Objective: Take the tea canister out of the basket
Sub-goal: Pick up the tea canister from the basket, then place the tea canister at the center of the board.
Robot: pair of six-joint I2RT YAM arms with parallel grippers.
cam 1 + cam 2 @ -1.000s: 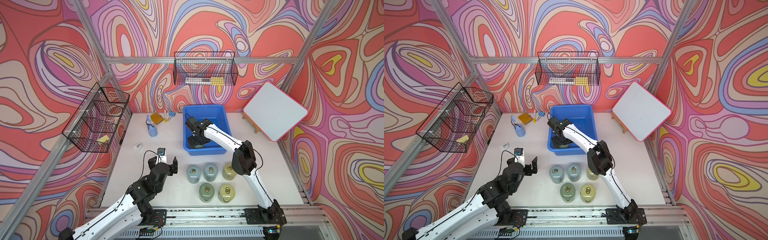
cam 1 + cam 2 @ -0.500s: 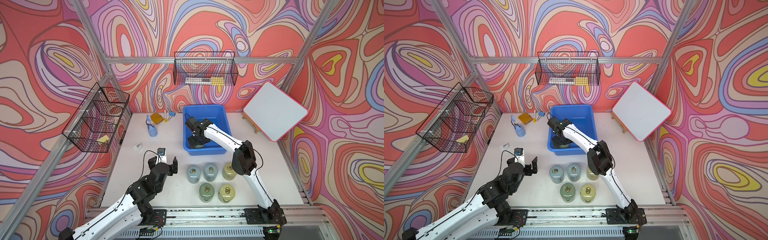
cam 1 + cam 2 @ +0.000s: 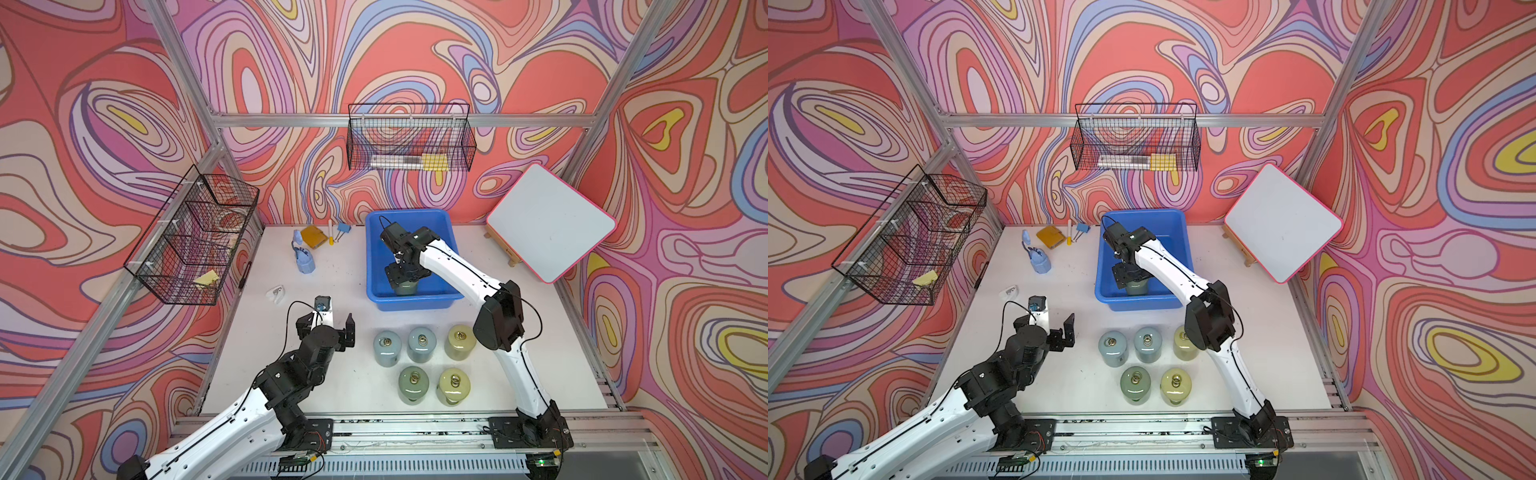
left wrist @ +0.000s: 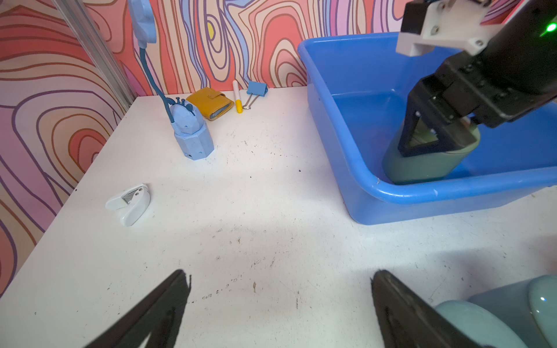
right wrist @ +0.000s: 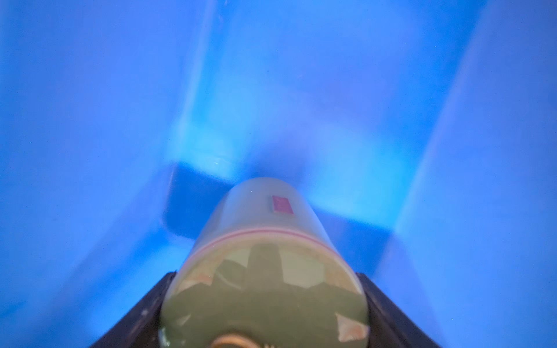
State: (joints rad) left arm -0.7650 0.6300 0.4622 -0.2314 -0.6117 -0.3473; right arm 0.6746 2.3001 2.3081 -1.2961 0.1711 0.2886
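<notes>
A grey-green tea canister (image 3: 405, 287) (image 3: 1136, 287) (image 4: 422, 165) (image 5: 262, 229) hangs just off the floor near the front wall inside the blue basket (image 3: 415, 305) (image 3: 1138, 302) (image 4: 331, 105) (image 5: 90, 120). My right gripper (image 3: 405, 275) (image 3: 1133, 275) (image 5: 265, 277) reaches down into the basket and is shut on the canister's upper part, one black finger on each side. My left gripper (image 3: 328, 326) (image 3: 1044, 324) (image 4: 280, 275) hovers open over bare table, left of the basket, with nothing between its fingers.
Several more canisters (image 3: 419, 345) (image 3: 1148, 344) stand on the table in front of the basket. A blue desk fan (image 3: 304, 262), yellow wallet (image 3: 313, 237), marker, binder clip and white punch (image 3: 276, 293) lie at left. A whiteboard (image 3: 548, 222) leans at right. Wire baskets hang on the walls.
The right gripper's jaws have drawn in slightly onto the canister. It has also risen a little and shifted slightly; the left arm stays where it was.
</notes>
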